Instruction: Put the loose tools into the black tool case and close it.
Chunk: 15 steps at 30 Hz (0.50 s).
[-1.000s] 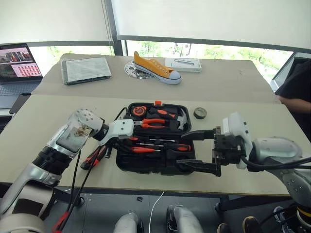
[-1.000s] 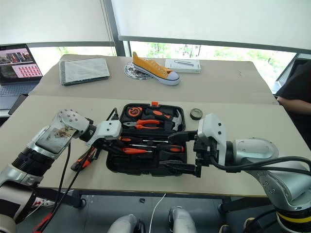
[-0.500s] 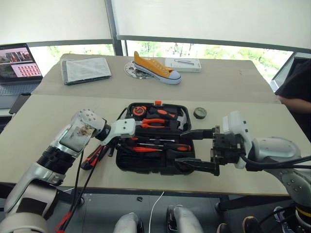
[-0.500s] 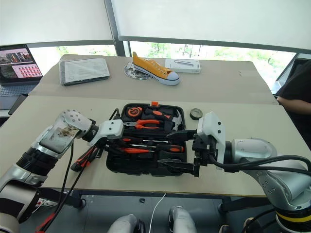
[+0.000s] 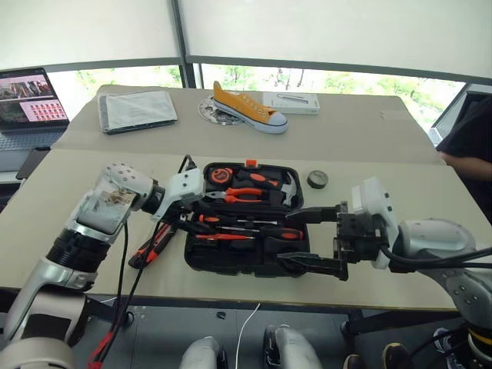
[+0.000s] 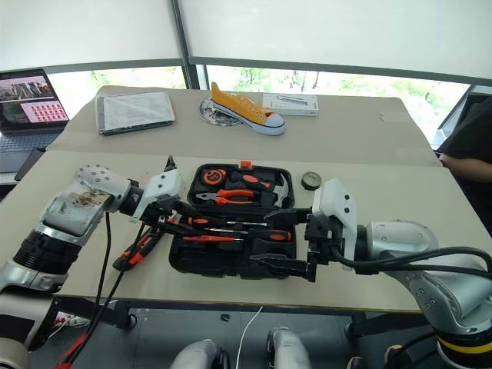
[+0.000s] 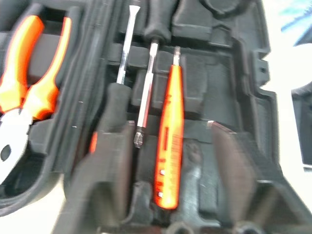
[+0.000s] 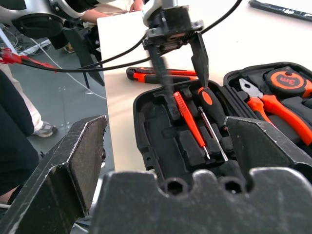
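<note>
Office: laptop (image 5: 29,96), tables (image 5: 361,131) by blinded windows (image 5: 330,31).

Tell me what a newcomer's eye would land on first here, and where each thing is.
The open black tool case at the table's near edge, bright with orange-handled tools, draws the eye first. The left pincer hangs open just above the slim orange screwdriver lying in the case, while the right pincer stands wide open by the case's right end. At the far side lies a yellow sneaker.
</note>
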Each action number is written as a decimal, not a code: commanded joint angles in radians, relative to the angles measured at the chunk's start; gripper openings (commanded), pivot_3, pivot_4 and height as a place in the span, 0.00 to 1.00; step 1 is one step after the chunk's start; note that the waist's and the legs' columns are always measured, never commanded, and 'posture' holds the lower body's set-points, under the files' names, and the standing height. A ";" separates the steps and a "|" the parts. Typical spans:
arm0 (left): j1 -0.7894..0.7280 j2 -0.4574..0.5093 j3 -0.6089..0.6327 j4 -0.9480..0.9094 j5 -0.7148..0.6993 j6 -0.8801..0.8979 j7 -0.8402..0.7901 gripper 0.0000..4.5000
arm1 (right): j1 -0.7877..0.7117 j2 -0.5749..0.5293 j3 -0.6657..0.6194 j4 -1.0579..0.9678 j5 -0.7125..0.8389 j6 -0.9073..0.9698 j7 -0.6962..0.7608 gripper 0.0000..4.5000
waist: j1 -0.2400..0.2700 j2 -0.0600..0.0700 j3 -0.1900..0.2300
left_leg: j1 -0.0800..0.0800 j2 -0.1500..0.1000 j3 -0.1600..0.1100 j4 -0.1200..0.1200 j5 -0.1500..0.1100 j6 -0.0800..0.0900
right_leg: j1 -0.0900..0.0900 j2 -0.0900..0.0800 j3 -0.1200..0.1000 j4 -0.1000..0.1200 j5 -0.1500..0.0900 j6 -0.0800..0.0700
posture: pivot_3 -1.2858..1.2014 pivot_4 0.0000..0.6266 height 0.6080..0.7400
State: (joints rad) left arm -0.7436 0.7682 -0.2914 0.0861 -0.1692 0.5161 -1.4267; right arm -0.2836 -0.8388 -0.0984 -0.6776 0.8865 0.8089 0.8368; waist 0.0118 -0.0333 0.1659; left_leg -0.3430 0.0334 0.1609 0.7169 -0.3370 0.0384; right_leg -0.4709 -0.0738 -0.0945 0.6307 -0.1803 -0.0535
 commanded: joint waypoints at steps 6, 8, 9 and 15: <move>0.022 -0.063 0.012 0.083 0.009 -0.051 0.064 0.01 | 0.008 -0.009 -0.012 -0.014 -0.028 -0.033 0.002 1.00 | -0.002 0.000 0.000 | -0.001 0.000 0.000 0.001 0.000 0.000 | 0.000 0.000 0.000 0.000 0.002 -0.003 | 0.52 0.24 0.94; 0.038 -0.070 0.002 0.077 0.016 -0.044 0.078 0.01 | 0.012 -0.007 -0.009 -0.015 -0.035 -0.034 0.002 1.00 | -0.001 0.000 0.000 | 0.000 0.000 0.000 0.000 0.000 0.000 | 0.000 0.000 0.000 0.000 0.002 -0.003 | 0.52 0.24 0.94; 0.046 -0.071 -0.001 0.071 0.017 -0.043 0.082 0.01 | 0.013 -0.006 -0.008 -0.015 -0.036 -0.033 0.001 1.00 | -0.001 0.000 0.000 | 0.000 0.000 0.000 0.000 0.000 0.000 | 0.000 0.000 0.000 0.000 0.002 -0.003 | 0.52 0.24 0.94; 0.113 -0.059 -0.009 0.007 0.016 -0.056 0.089 0.01 | 0.019 0.001 0.000 -0.015 -0.044 -0.031 0.001 1.00 | -0.002 0.000 0.000 | 0.000 0.000 -0.001 0.001 0.000 0.000 | 0.000 0.000 0.000 0.000 0.002 -0.003 | 0.52 0.24 0.94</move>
State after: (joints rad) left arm -0.6555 0.7013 -0.2903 0.1293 -0.1579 0.4756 -1.3322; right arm -0.2628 -0.8386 -0.0888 -0.6768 0.8418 0.8018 0.8391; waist 0.0098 -0.0334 0.1658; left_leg -0.3434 0.0336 0.1602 0.7174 -0.3371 0.0384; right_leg -0.4710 -0.0739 -0.0946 0.6307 -0.1784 -0.0567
